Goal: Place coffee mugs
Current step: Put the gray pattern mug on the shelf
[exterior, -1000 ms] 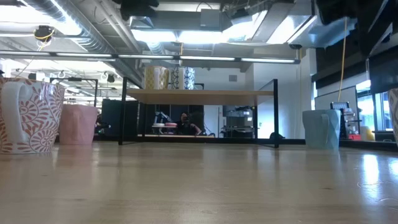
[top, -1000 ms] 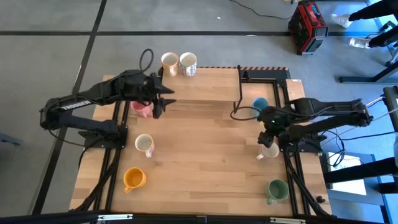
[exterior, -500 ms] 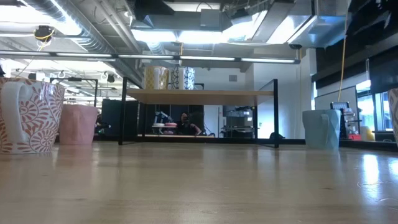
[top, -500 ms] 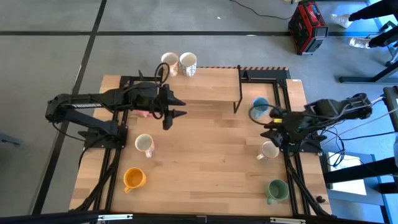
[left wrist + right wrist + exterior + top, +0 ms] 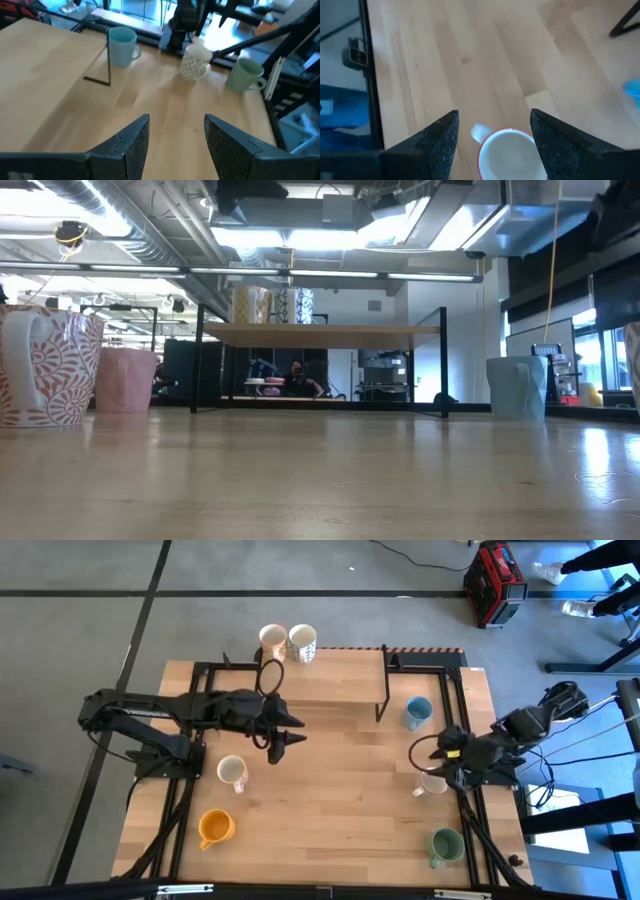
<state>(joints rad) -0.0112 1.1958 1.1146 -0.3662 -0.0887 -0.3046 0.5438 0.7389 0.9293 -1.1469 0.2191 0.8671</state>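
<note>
Wooden tabletop (image 5: 340, 790) holds most of the ceramic mugs, with 2 patterned cream mugs (image 5: 287, 641) on the raised shelf. Within the last second the left gripper (image 5: 283, 736) swung off the pink mug toward the centre, fingers apart and empty. The right gripper (image 5: 432, 754), also spread, pulled back above the white red-rimmed mug (image 5: 512, 154), likely its next pick.

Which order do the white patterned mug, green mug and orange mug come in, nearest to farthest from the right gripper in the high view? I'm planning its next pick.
From the right gripper, open at the table's right edge:
1. White patterned mug, right beside the gripper.
2. Green mug, at the near right corner.
3. Orange mug, far across at the near left corner.
</note>
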